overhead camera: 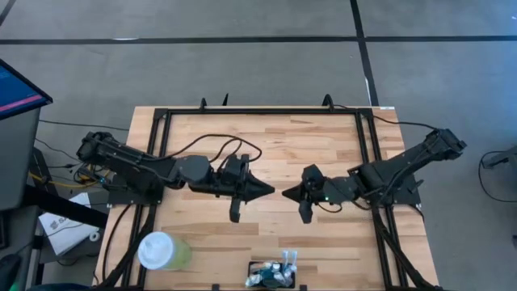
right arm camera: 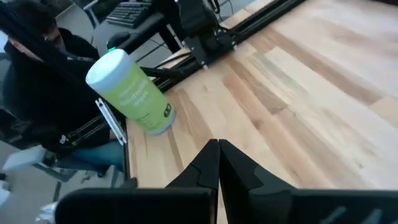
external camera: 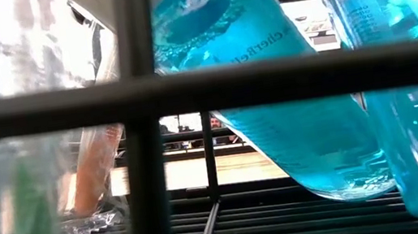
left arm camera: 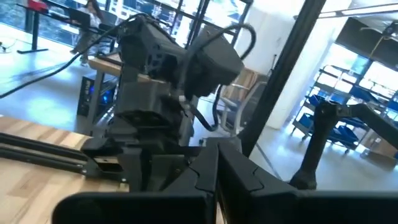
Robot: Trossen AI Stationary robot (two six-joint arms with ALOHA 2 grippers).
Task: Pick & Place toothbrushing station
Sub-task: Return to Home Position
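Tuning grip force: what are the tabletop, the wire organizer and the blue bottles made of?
Tabletop: pale wood strips, matt, grain visible. Wire organizer: thin black bars, probably coated metal. Blue bottles: clear glossy plastic, likely; blue liquid shows through.

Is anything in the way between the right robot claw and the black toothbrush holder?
No, nothing visible. Only bare table lies between the right gripper and the black holder. The green cup stands off to one side.
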